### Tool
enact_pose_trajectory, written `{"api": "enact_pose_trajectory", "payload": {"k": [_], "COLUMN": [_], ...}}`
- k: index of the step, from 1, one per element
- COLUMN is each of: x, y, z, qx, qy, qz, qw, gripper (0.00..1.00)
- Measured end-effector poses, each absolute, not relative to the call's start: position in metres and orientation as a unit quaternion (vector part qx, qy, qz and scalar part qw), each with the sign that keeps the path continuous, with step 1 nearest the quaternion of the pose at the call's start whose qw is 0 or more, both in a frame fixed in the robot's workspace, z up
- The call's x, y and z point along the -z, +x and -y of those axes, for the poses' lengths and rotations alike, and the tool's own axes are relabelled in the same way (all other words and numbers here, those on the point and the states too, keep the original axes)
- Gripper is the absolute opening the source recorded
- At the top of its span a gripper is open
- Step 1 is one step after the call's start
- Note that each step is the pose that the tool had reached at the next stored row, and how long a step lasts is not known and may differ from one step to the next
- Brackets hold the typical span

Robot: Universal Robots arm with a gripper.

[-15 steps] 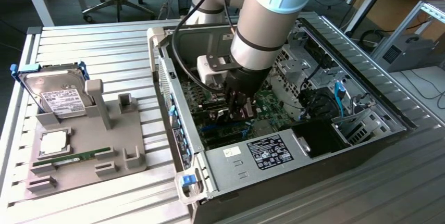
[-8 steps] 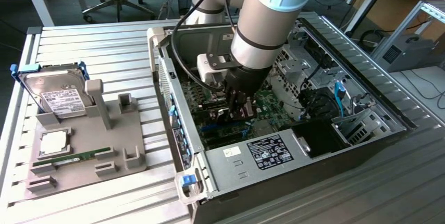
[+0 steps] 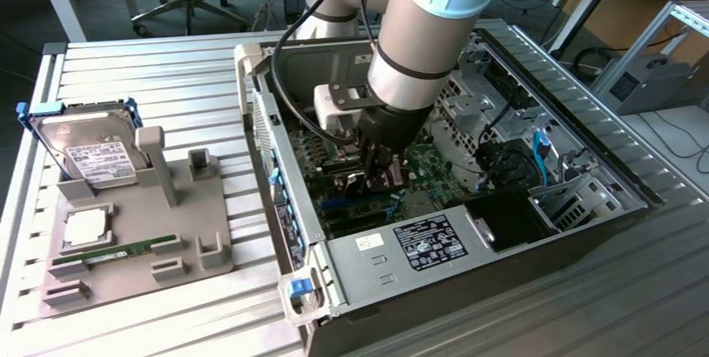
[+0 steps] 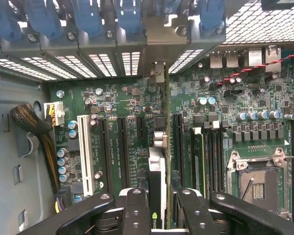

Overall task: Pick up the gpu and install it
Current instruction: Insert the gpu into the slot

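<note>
My gripper (image 3: pixel 371 176) is down inside the open computer case (image 3: pixel 620 174), over the green motherboard (image 4: pixel 122 105). In the wrist view its black fingers (image 4: pixel 136 213) are shut on the gpu (image 4: pixel 157 169), a thin card seen edge-on. The card stands upright over the long expansion slots. Its grey metal bracket (image 4: pixel 158 46) reaches to the rear slot openings of the case. In the exterior view the gpu (image 3: pixel 354 184) shows as a dark piece under the wrist, just above the board. I cannot tell whether its edge sits in a slot.
Blue slot latches (image 4: pixel 88 19) line the case's rear wall. A white slot (image 4: pixel 85 152), a cable bundle (image 4: pixel 32 120) and the CPU socket (image 4: pixel 257 183) flank the card. On the exterior view's left, a grey fixture (image 3: pixel 166 232) holds a hard drive (image 3: pixel 89 154) and a green RAM stick (image 3: pixel 122 251).
</note>
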State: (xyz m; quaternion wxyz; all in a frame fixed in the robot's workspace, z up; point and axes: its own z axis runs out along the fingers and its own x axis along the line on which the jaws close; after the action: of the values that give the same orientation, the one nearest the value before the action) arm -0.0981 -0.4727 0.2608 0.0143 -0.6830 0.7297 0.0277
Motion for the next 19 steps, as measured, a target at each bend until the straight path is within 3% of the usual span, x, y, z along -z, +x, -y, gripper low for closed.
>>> {"api": "enact_pose_trajectory", "payload": {"k": [19], "x": [-0.2609], "y": [-0.0981], "z": [0.4727], "qx": [-0.022], "qy": [-0.683], "qz": [-0.73], "qw": [0.009], "gripper": [0.27]}}
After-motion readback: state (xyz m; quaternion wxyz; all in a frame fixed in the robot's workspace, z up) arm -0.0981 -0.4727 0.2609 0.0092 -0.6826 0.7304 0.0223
